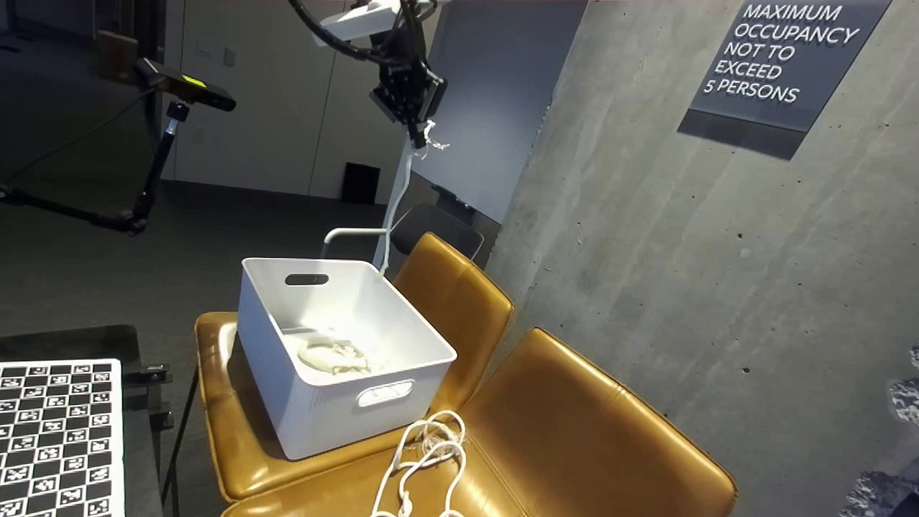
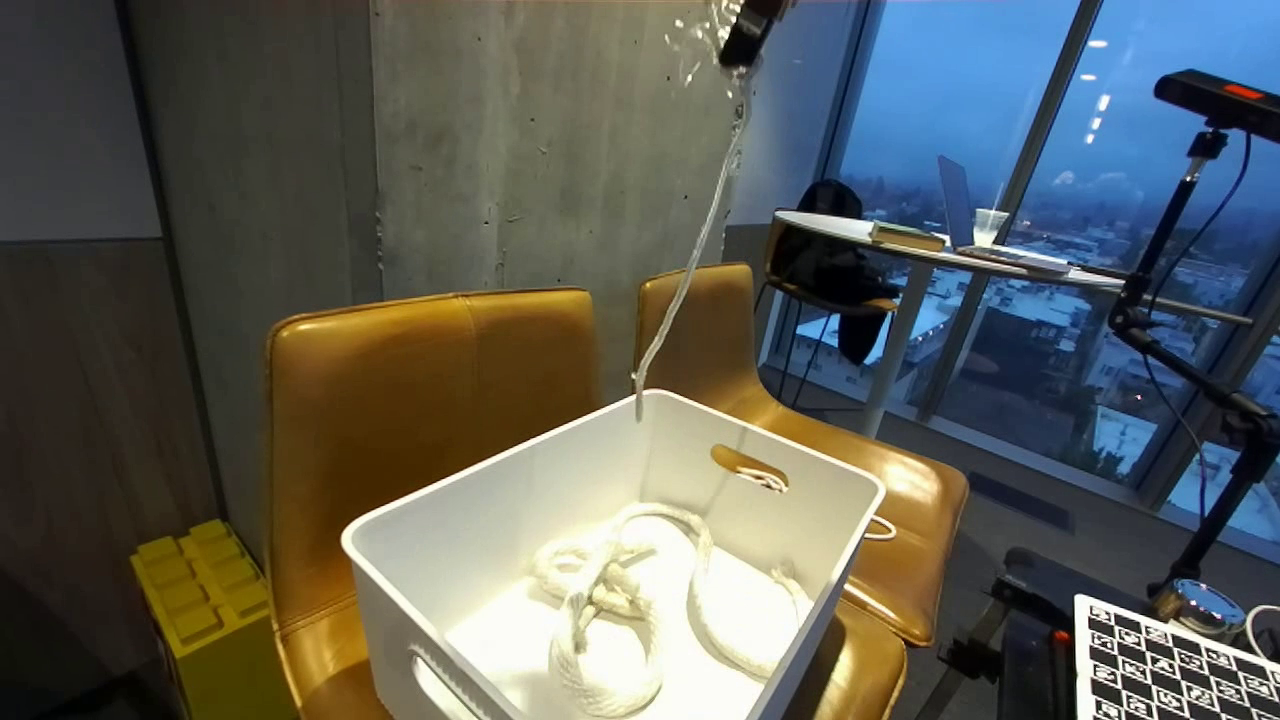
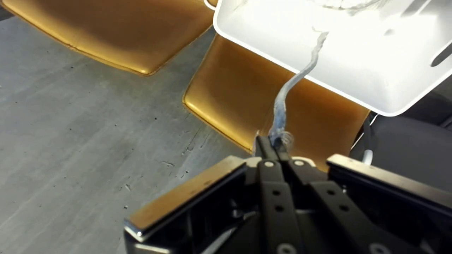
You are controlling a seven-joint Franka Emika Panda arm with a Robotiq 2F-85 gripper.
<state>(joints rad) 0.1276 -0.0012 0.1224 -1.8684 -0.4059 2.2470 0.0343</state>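
Wall (image 1: 646, 251): bare concrete, occupancy sign (image 1: 779, 61) on it.
Tan chair (image 1: 217, 416): carries the white bin (image 1: 337, 424); pale rope (image 2: 610, 598) lies looped on the bin's floor.
Claw (image 3: 272, 140): well above the bin from where I stand, pinching a thin strand (image 3: 280, 106).
Strand: dangles from the claw, frayed at the grip; lower end over the bin, can't tell if it touches.
Next chair (image 1: 596, 431): white cord (image 1: 439, 449) tangled on the seat.

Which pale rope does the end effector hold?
The long, frayed pale rope hanging from the end effector; the coiled cream rope lies inside the white plastic bin, the looped white cord rests outside it.
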